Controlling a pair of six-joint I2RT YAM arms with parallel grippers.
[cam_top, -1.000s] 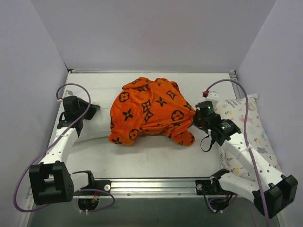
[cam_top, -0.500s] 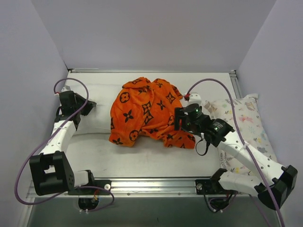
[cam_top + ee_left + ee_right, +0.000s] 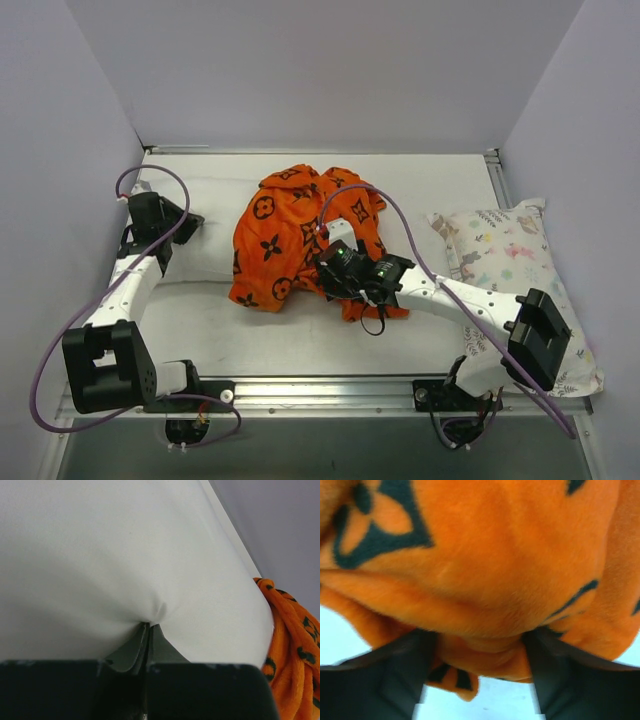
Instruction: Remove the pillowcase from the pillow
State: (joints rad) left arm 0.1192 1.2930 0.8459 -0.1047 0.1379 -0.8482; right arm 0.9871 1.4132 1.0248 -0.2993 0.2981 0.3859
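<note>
The orange pillowcase (image 3: 300, 235) with black motifs lies bunched over the right part of the white pillow (image 3: 205, 250). My left gripper (image 3: 188, 224) is shut on a pinch of the pillow's white fabric (image 3: 125, 555), its fingertips (image 3: 149, 626) pressed together. The pillowcase (image 3: 292, 640) shows at that view's right edge. My right gripper (image 3: 325, 262) is at the pillowcase's near edge, open. Its dark fingers (image 3: 395, 680) stand apart on either side of a hanging orange fold (image 3: 485, 555), midway (image 3: 480, 657) between them.
A second pillow (image 3: 510, 270) printed with pastel animals lies along the right wall. White walls close in the left, back and right. A metal rail (image 3: 320, 392) runs along the near table edge by the arm bases.
My right gripper let go of the pillowcase's right corner, opened, and swung left to its near middle edge. The pulled corner has slumped back. The left gripper keeps its hold.
</note>
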